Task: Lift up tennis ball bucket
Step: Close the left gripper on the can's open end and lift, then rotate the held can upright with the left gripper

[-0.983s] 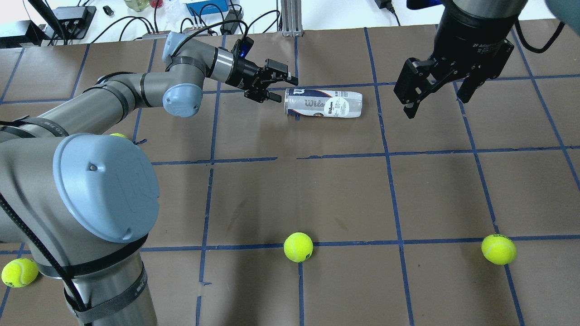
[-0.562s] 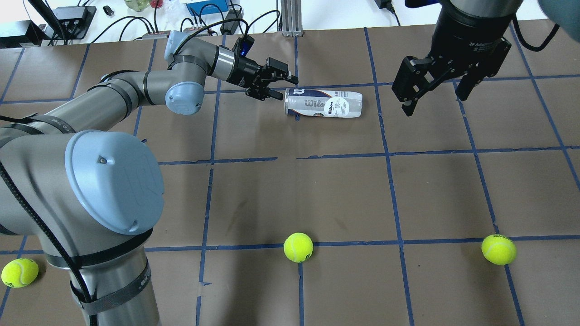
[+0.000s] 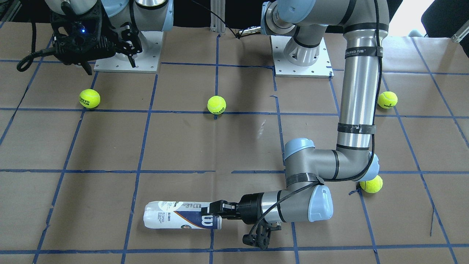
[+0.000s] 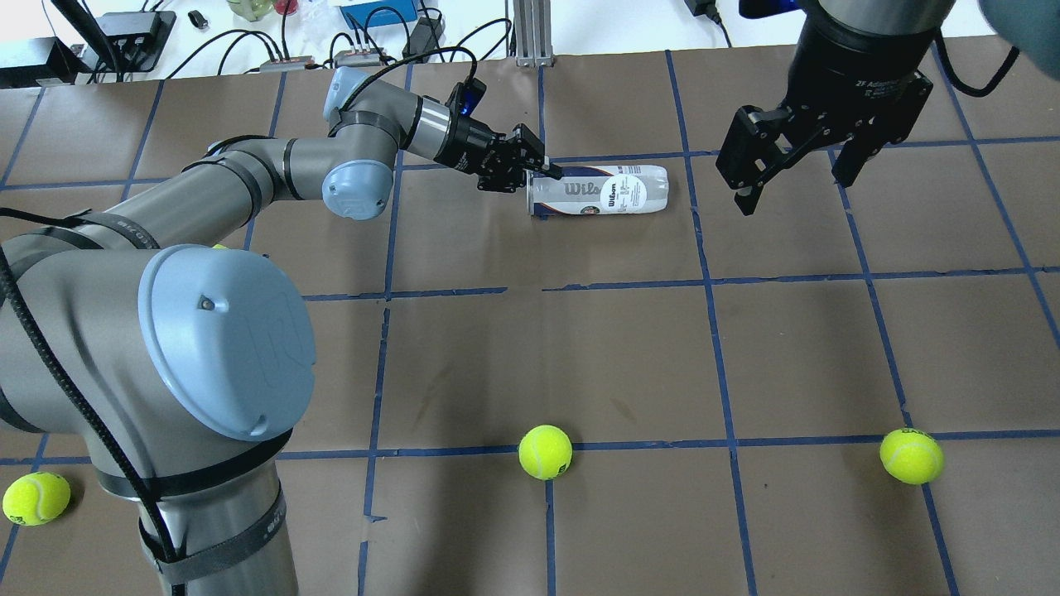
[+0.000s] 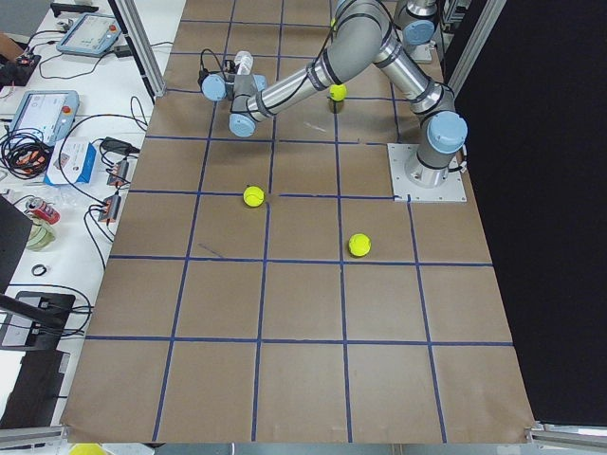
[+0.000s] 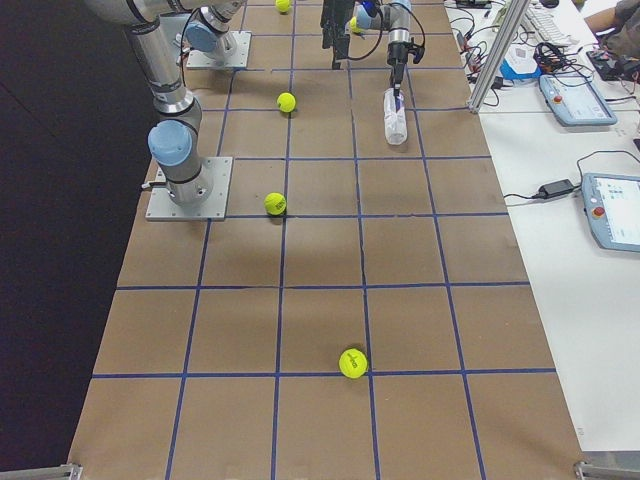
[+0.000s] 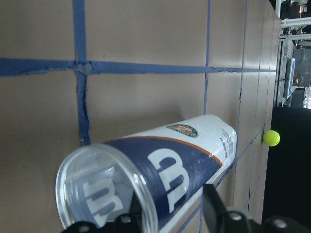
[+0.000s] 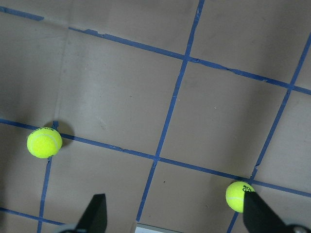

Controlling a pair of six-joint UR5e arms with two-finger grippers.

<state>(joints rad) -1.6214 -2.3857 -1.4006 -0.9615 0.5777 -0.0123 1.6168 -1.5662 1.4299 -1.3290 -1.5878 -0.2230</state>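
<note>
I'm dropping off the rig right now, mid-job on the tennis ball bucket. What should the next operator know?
Left gripper: partly open, fingers closing on the open-end rim of the tennis ball bucket.
Right gripper: open, empty, held above the table off the bucket's other end.
Bucket: lying on its side on the table.
Done: approach, closing started.
Left: finish closing on the rim, then lift.

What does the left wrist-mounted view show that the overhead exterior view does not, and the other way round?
Only the wrist view: the clear open mouth of the tennis ball bucket, close up. Only the overhead view: the right gripper, open, apart from the bucket, and the left arm. Both: the bucket lying on its side on the taped table, the left gripper at its end.
</note>
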